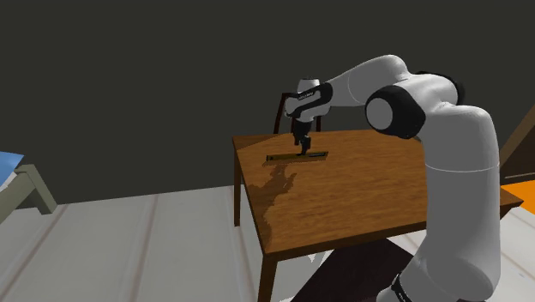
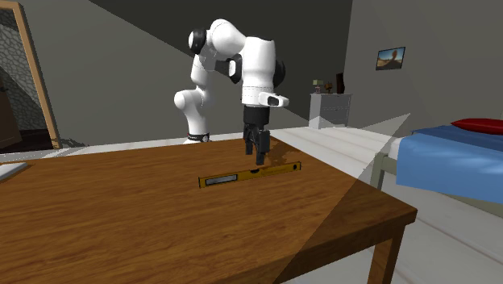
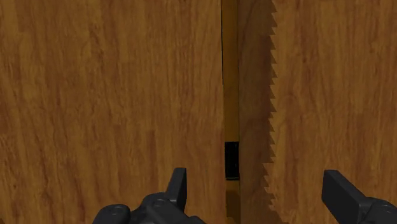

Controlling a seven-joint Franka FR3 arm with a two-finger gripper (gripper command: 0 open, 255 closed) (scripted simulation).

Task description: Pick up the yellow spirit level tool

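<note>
A long, slim yellow spirit level [image 1: 297,157] stands on its long edge on the brown wooden table [image 1: 360,202], near its far side. In the second exterior view the level [image 2: 250,174] rests mid-table [image 2: 145,226] with a small window in it. My black gripper [image 1: 302,144] hangs just above the level's middle, pointing straight down [image 2: 256,152]. Seen from the wrist, the level [image 3: 230,76] runs away lengthwise between the two fingers [image 3: 178,186], nearer one of them. The gripper [image 3: 257,191] is open and touches nothing.
A dark chair back [image 1: 281,111] rises behind the table's far edge. A bed with a blue cover [image 2: 451,161] and red pillow [image 2: 480,126] stands beyond the table. A grey dresser [image 2: 330,109] is against the far wall.
</note>
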